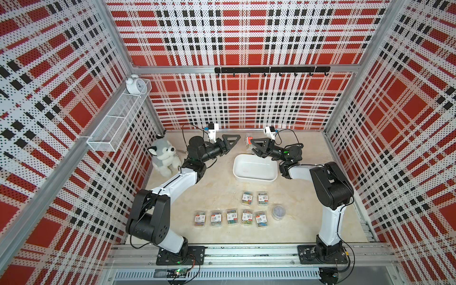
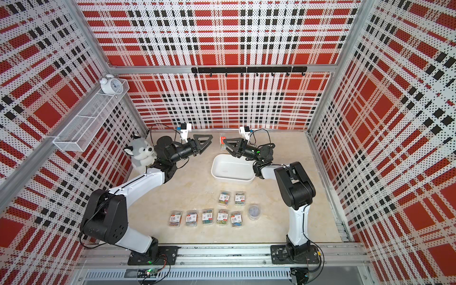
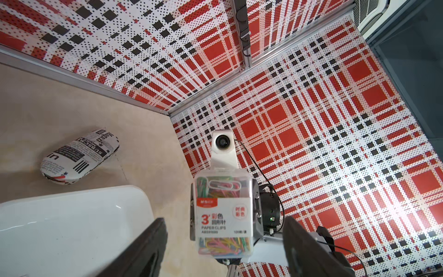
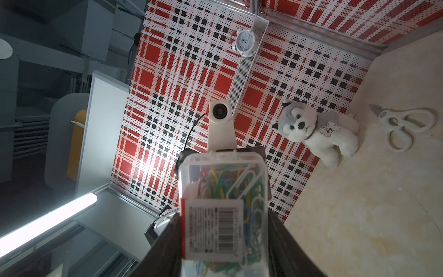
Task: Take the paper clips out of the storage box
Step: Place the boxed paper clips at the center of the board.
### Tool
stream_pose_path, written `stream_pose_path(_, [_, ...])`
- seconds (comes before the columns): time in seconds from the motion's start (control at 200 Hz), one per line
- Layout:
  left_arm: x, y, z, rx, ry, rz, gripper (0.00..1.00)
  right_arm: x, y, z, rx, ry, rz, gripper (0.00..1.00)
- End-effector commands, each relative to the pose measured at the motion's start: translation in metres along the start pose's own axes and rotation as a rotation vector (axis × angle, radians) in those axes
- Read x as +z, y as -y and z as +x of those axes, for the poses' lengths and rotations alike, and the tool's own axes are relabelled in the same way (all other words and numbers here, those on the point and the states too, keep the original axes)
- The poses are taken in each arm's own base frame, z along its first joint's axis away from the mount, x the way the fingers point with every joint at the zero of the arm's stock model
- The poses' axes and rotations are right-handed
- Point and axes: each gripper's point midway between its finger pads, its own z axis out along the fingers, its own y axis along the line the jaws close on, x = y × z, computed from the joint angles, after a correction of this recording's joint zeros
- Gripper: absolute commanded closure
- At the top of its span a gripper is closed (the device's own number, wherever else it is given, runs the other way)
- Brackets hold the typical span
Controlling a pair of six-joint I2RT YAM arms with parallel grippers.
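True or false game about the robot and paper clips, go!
The storage box is empty. True.
The right claw holds a case of paper clips. True.
The left claw grips a case too. False: it is open, holding nothing.
Five cases lie on the table. False: seven cases do, plus a round tub.
The toy dog sits in the wire basket. False: it stands on the table; a clock is in the basket.

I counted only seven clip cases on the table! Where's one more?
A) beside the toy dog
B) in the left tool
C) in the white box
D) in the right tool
D: the right tool is shut on a case, and the box holds none.
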Motion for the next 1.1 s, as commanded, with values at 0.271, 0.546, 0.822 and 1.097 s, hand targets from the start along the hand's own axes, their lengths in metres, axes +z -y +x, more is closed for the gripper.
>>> stream_pose_path(0.271, [0.025,-0.035,0.005,0.116,-0.140,-0.200,0.21,0.008,-0.009,0.007,-0.021,-0.032,-0.059,0.63])
stream_pose_path(0.546, [0.033,-0.043,0.008,0.108,-0.168,-0.204,0.19,0.009,-0.008,0.008,-0.019,-0.036,-0.059,0.63])
stream_pose_path(0.822, [0.038,-0.016,0.012,0.081,-0.154,-0.087,0.20,0.011,-0.007,0.009,-0.018,-0.039,-0.062,0.63])
stream_pose_path(1.097, [0.036,0.000,0.015,0.078,-0.169,-0.039,0.20,0.011,-0.006,0.008,-0.015,-0.037,-0.067,0.64])
